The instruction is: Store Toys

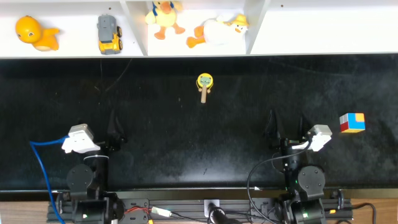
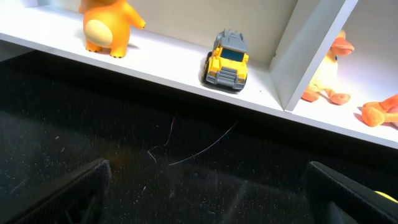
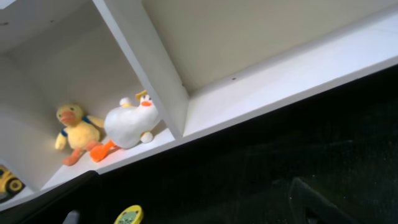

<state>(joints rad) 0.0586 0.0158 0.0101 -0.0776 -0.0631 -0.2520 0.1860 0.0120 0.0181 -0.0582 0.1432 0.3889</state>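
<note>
Both arms' jaws wide above black tabletop (image 1: pixel 186 143); white shelf (image 1: pixel 311 31) along far edge, toys (image 1: pixel 109 34) inside

orange duck (image 1: pixel 34 32), yellow-grey truck (image 1: pixel 109 34), yellow duckling (image 1: pixel 164 17), white goose (image 1: pixel 217 31), multicolour cube (image 1: pixel 352 123), black table (image 1: pixel 186 143).

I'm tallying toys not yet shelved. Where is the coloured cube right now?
In the top view the coloured cube sits on the black table at its right side, just right of the right arm.

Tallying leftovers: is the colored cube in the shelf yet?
Out. The cube lies on the black table, apart from the white shelf.
</note>
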